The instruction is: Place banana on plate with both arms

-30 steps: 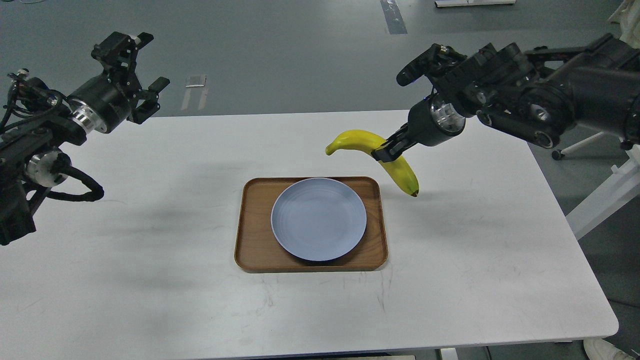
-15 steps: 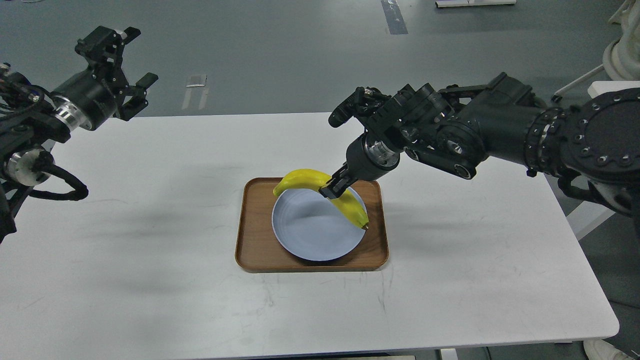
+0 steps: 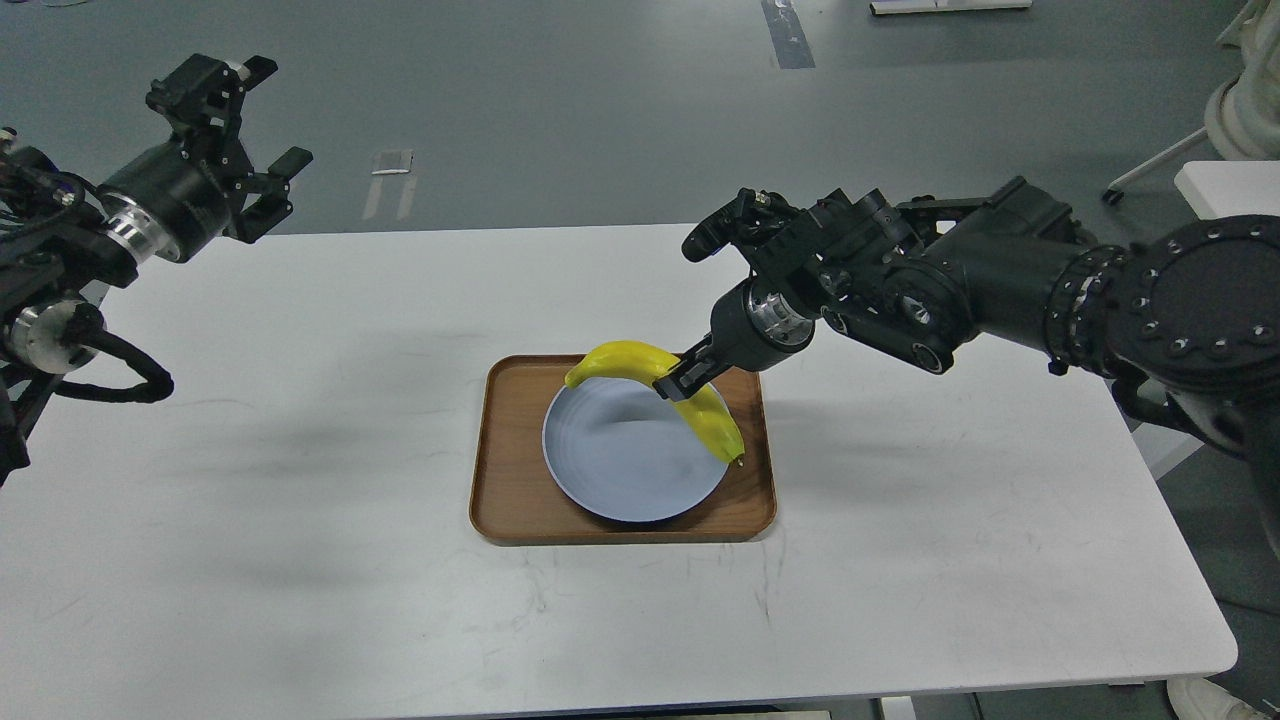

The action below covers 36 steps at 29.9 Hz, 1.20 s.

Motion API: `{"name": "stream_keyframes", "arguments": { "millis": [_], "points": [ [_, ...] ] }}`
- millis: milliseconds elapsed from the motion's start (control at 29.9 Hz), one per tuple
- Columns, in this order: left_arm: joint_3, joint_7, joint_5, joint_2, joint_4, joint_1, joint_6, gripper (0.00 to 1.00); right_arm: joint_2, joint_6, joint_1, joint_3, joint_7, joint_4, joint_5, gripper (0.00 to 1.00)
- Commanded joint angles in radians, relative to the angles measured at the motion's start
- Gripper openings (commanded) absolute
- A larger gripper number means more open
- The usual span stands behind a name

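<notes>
White table | tray holds plate | right gripper clamps banana over plate's far-right rim | left gripper spread, empty.

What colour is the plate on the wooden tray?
Pale blue-lavender; the plate shows best in the head view, the only view given.

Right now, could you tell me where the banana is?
In the head view, the banana is held in the right gripper over the blue plate's far right edge.
</notes>
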Motion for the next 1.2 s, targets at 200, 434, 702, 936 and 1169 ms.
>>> {"name": "stream_keyframes", "arguments": {
  "millis": [200,434,702,936,1169],
  "points": [
    [-0.001,0.0,0.0,0.001,-0.001,0.002,0.0,0.98,0.0,0.0,-0.038,-0.001,0.0,-0.031,0.013,0.07],
    [-0.001,0.0,-0.001,0.012,-0.001,0.002,0.0,0.98,0.0,0.0,-0.046,0.001,0.0,-0.049,0.015,0.1],
    [-0.001,0.0,-0.001,0.012,-0.001,0.003,0.0,0.98,0.0,0.0,-0.06,0.003,0.0,-0.052,0.015,0.3],
    [-0.001,0.0,-0.001,0.012,-0.001,0.002,0.0,0.98,0.0,0.0,-0.054,0.004,0.0,-0.051,0.079,0.55],
    [-0.003,0.0,-0.001,0.014,-0.001,0.002,0.0,0.98,0.0,0.0,-0.04,0.01,0.0,-0.051,0.105,1.0]
  ]
}}
